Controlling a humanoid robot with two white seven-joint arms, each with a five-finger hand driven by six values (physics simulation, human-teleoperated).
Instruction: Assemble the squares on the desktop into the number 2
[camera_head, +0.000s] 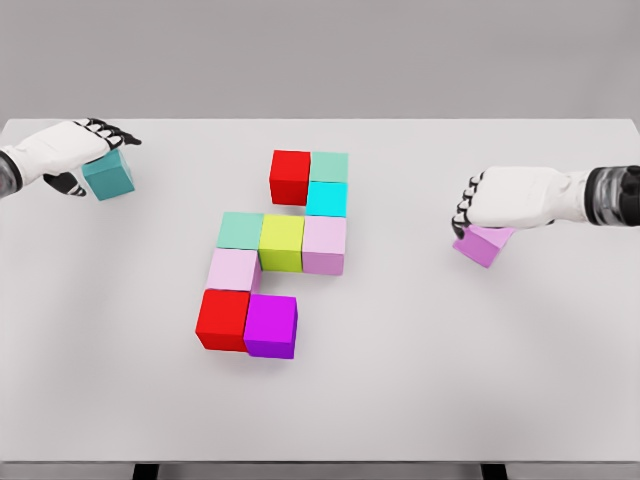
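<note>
Carrying in the teal cube (109, 175) under your left hand (100, 130) near the counter's (420, 400) far-left corner, or the pink cube (484, 243) under your right hand (466, 208) toward its right edge, risks nudging the mid-counter cluster (282, 243) crooked.

Nine cubes (283, 243) sit touching mid-table (500, 380), three rows stepping from back right down to front left. One loose cube (108, 176) is way off at the back left, another (484, 245) out right, well apart.
</note>
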